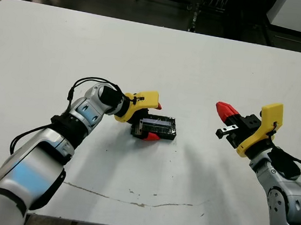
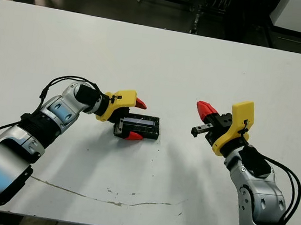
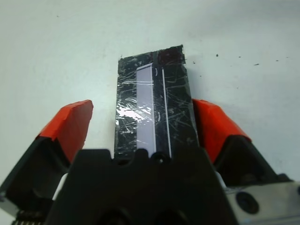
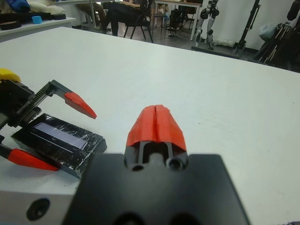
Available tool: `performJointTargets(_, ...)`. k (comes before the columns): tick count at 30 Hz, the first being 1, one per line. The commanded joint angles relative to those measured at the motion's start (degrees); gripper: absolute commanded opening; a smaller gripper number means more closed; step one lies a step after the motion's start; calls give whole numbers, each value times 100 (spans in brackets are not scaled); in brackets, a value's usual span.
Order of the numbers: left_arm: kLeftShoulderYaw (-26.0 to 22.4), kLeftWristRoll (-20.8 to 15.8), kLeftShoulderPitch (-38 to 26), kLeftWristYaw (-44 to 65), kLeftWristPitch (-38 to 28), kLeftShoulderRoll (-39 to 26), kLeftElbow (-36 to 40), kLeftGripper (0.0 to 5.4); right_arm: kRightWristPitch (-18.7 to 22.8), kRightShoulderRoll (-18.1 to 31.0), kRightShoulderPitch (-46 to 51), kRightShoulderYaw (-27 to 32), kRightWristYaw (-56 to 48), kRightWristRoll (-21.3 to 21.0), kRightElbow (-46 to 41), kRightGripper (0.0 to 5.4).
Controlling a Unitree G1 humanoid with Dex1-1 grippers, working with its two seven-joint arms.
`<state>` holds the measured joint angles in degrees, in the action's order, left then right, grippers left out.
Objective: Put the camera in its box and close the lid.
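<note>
— Glossy black, crinkly rectangular box [image 1: 157, 127] lies at frame centre on the white table [image 1: 200, 58]; a pale bluish strip shows on top. Whether that is the camera's screen seated inside, I cannot confirm.

— Grippers?

— Left gripper [image 1: 150, 121]: red fingers spread, straddling the box, likely steadying it. Right gripper [image 4: 155, 123]: fingertips pressed together, empty, well apart at right.

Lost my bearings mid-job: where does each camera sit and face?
Head views: from the head, down at the table; both arms show, left gripper straddling the box.
Left wrist: along the left gripper's open fingers, onto the box.
Right wrist: over the shut right gripper, across to the box.
Shared: the box, in all.
</note>
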<state>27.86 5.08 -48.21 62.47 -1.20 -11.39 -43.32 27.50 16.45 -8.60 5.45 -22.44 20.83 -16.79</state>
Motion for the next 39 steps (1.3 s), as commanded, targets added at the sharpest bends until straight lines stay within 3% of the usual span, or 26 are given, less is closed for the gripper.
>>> performJointTargets(1, 443, 387, 636, 79, 86, 246, -341, 539, -31, 36, 77, 65, 39, 2, -32, 0)
performJointTargets(5, 244, 192, 744, 156, 84, 174, -432, 539, 19, 57, 74, 67, 36, 12, -48, 0)
performJointTargets(13, 141, 153, 976, 198, 74, -404, -49, 539, 82, 75, -2, 93, 25, 81, -62, 0)
performJointTargets(22, -119, -142, 1549, 564, 256, -1494, 642, 539, 72, 107, -14, 125, 59, 93, -102, 0)
performJointTargets(28, -275, -468, 1924, 875, 884, -2163, 1449, 539, 115, 121, -31, 124, 43, 124, -102, 0)
performJointTargets(32, -311, -477, 2071, 918, 669, -2484, 1874, 539, 120, 119, -52, 110, 22, 140, -67, 0)
performJointTargets(39, -524, -812, 2053, 1237, 1709, -2998, 2504, 539, 94, 134, -35, 102, -10, 129, -36, 0)
